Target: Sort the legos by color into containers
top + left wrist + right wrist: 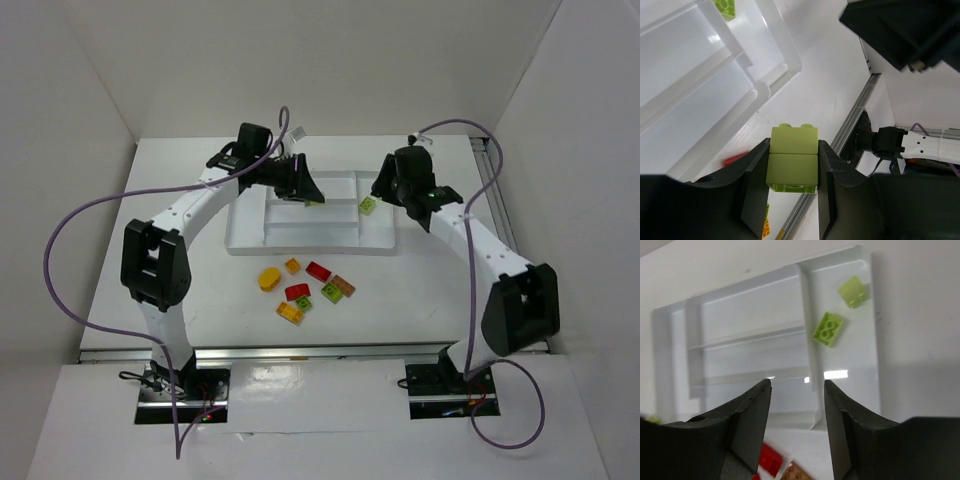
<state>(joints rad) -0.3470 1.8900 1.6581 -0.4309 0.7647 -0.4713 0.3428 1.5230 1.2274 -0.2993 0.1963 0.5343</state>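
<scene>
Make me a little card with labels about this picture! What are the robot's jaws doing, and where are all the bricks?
left jaws: shut on a pale green brick
right jaws: open, holding nothing, over the tray
in tray: bright green brick and second pale brick, sharing one compartment
on table: loose cluster in front of the tray, including a red brick, a yellow oval and a brown brick
other compartments: nothing seen in them

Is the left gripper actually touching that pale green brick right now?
Touching. The left wrist view shows the pale green brick clamped in the left gripper, both fingers pressed flush against its sides with no gap.
</scene>
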